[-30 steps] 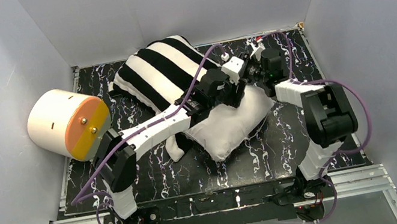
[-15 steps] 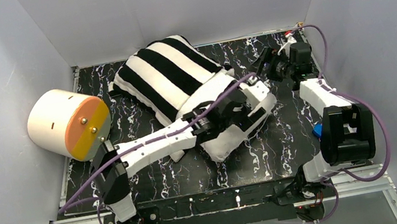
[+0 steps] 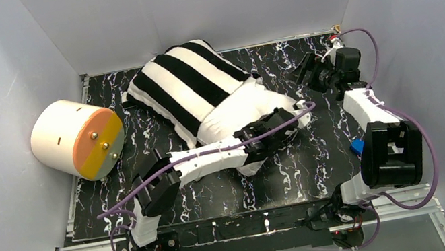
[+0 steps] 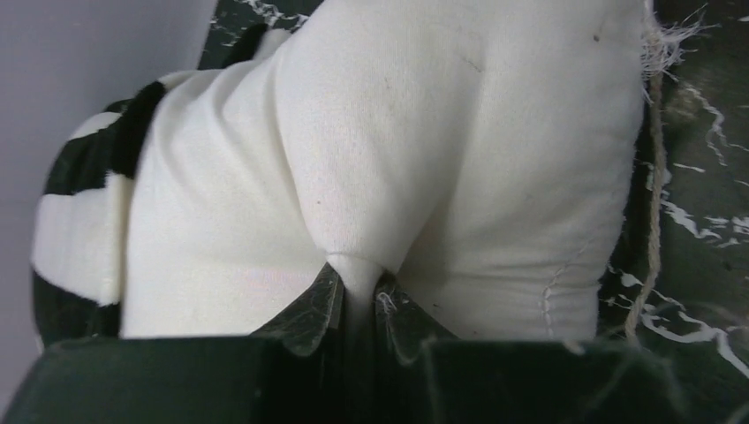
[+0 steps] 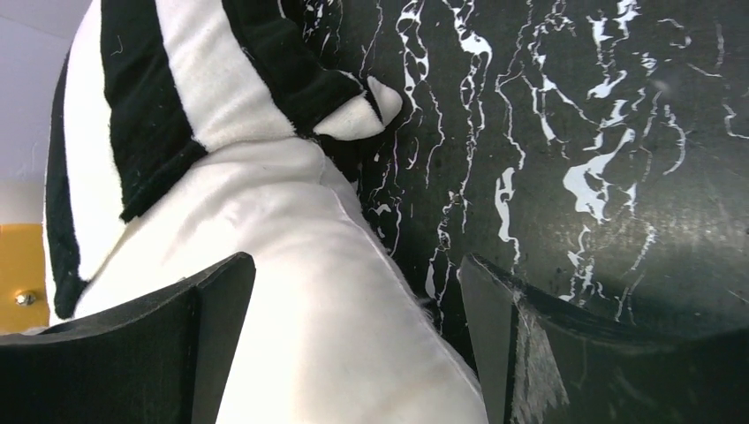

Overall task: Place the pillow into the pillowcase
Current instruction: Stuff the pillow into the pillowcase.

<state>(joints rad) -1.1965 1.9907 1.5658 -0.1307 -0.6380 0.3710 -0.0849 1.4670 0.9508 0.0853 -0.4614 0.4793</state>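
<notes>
Left gripper (image 4: 358, 291) is clamped on a pinch of the pillow (image 3: 237, 106) at its bare end, about 3 o'clock from the centre of the desk (image 3: 296, 174). Pillow lies diagonally mid-desk, running 4 to 11 o'clock. Its 11 o'clock half is inside the striped pillowcase (image 3: 182, 81); the nearer half sticks out uncovered. Cream cylinder (image 3: 75, 140) with orange face sits at 9 o'clock by the left wall, apart from the fabric. Right gripper (image 5: 353, 300) is at 2 o'clock, jaws wide, holding nothing, over bare desk just right of the pillow.
</notes>
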